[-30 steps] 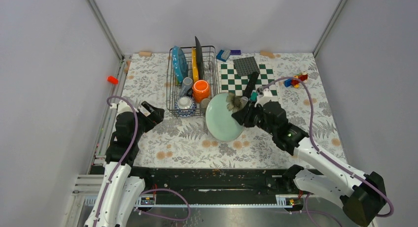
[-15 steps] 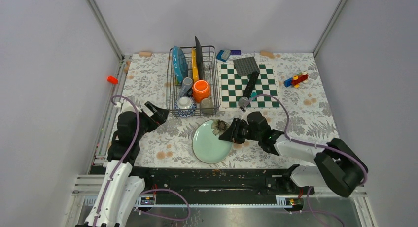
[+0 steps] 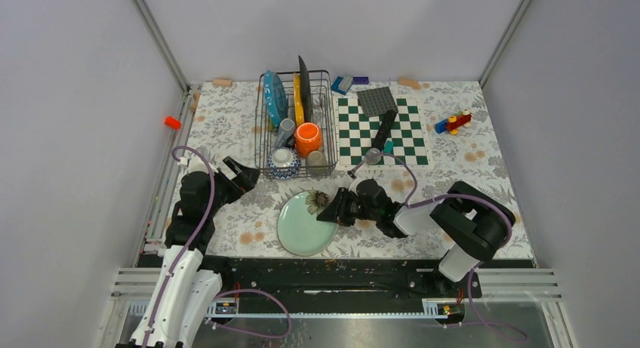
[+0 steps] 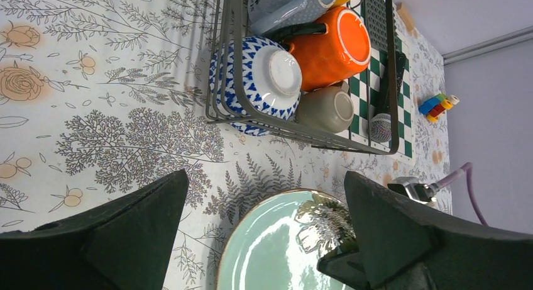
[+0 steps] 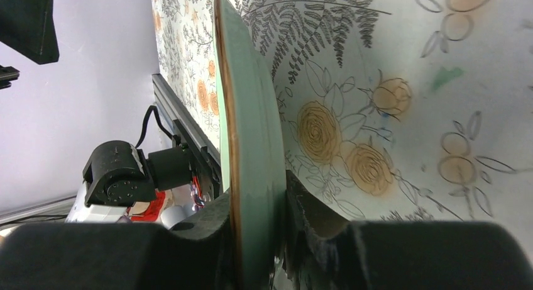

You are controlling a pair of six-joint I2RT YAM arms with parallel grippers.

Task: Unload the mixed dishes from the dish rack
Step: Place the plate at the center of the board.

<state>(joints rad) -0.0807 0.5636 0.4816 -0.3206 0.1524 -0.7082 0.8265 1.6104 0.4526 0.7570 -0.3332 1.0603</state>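
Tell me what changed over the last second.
The right gripper, still clamped on the green plate, carried it from beside the dish rack down and left toward the near edge. The left gripper stayed open near the rack; nothing in the rack moved.

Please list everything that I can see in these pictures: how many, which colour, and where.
dish rack: one, dark wire, far left-centre.
blue plate: one, upright in rack.
yellow plate: one, upright beside it.
dark plate: one, upright, next along.
orange mug: one, rack's middle.
grey cups: two, in rack.
bowl: one, blue-white, rack's near side.
green plate: one, pale, in front of rack, gripped.
checkered mat: one, green-white, right of rack.
studded plate: one, grey, mat's far edge.
microphone: one, black, on mat.
toy bricks: several, mixed colours, far right and behind mat.
red piece: one, far left.
left gripper: open, empty, left of rack's near corner.
right gripper: shut on green plate's rim.
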